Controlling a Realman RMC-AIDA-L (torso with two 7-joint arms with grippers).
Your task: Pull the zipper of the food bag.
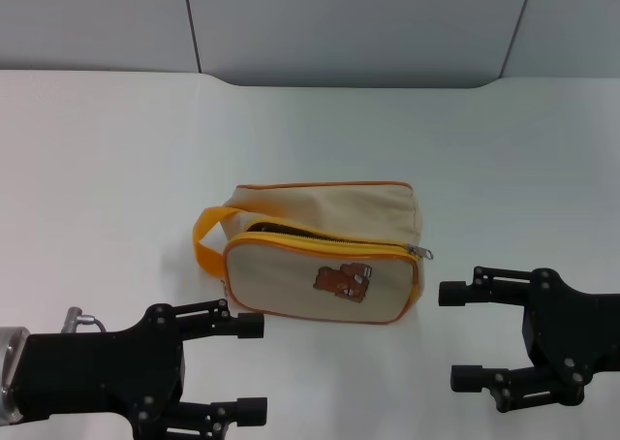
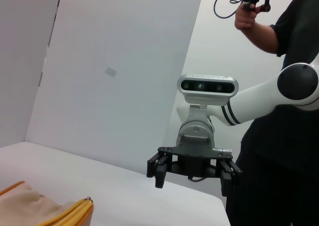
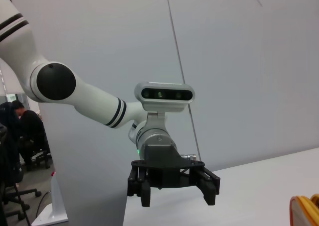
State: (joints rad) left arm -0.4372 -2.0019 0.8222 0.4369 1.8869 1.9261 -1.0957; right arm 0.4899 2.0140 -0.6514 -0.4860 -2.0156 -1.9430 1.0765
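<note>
Zipper (image 1: 329, 239) first: you have it running along the top front edge of the bag (image 1: 320, 256), its small silver pull (image 1: 418, 253) sitting at the 3 o'clock end, and the mouth gapes darkly along most of its length, so it looks largely unzipped. The bag lies at the middle of the white table (image 1: 116, 169), bear patch (image 1: 344, 281) facing you, orange loop handle (image 1: 208, 236) hanging off the 9 o'clock end.

Your left gripper (image 1: 250, 368) hovers at about 7 o'clock from the bag, fingers spread wide and gripping nothing. Your right gripper (image 1: 463, 335) hovers at roughly 4 o'clock, just off the pull end, also spread and empty. That arrangement suits the job, I judge: the right sits nearest the pull, while the left is placed to pin the handle end so the bag does not slide when you tug.

Expect soft beige canvas with orange piping, a boxy shape that will sag and shift under a pull. The metal tab is tiny and flat, so it calls for a fine pinch. In the wrist views each camera mainly shows the opposite arm's gripper, plus a corner of canvas and orange edge.
</note>
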